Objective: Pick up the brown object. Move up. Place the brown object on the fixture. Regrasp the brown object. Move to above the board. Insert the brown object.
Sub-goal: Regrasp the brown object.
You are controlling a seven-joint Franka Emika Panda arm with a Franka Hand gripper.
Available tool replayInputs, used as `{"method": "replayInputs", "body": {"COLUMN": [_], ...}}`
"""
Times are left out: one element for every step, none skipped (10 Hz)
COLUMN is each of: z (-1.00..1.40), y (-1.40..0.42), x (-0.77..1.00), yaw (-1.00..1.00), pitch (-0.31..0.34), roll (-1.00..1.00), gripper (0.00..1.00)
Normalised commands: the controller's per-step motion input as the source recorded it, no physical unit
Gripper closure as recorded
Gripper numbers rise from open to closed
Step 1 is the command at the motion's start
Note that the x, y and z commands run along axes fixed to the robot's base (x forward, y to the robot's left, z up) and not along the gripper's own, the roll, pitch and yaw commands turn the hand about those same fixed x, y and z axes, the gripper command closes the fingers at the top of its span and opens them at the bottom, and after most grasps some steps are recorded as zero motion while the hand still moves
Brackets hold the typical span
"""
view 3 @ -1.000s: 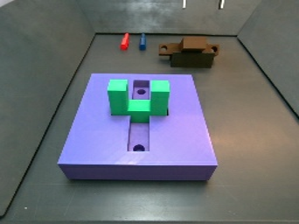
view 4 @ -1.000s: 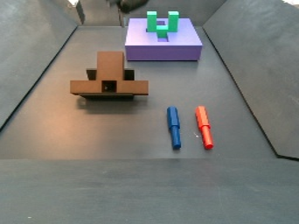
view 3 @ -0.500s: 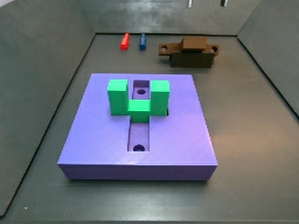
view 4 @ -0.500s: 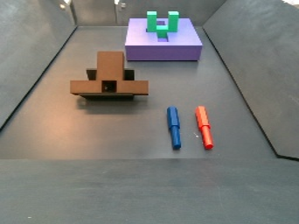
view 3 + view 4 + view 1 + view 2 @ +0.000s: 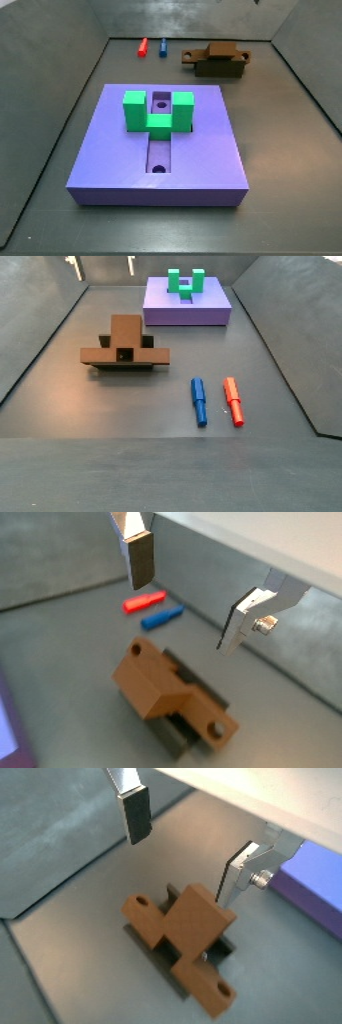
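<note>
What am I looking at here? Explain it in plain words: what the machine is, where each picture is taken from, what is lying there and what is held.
This is one robot arm with a two-finger gripper. Two pictures come from cameras on its wrist, looking down past the gripper. The other two come from cameras fixed off to the side. The gripper is open, holds nothing and hangs above the brown object, which rests on the dark fixture. Elsewhere lie a purple board carrying a green U-shaped block, and a red peg beside a blue peg.
</note>
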Motion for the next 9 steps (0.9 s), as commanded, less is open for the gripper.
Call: {"method": "replayInputs", "body": {"z": [-0.06,-0.09,-0.09,-0.35,-0.47,-0.31,-0.04,-0.06,-0.25], "y": [-0.27,-0.29,-0.29,-0.27,-0.23,-0.11,0.00,0.00,0.00], "x": [0.24,0.15,0.08,0.00,0.02,0.01,0.00,0.00,-0.13], "yaw": [-0.02,0.00,0.00,0.00,-0.01,-0.03,0.00,0.00,0.00], "pitch": [0.580,0.514,0.489,0.280,0.166,0.000,-0.020,0.000,0.000], "roll": [0.99,0.99,1.00,0.85,0.64,0.33,0.00,-0.08,0.07], "gripper": [0.00,0.00,0.00,0.00,0.00,0.00,0.00,0.00,0.00]}}
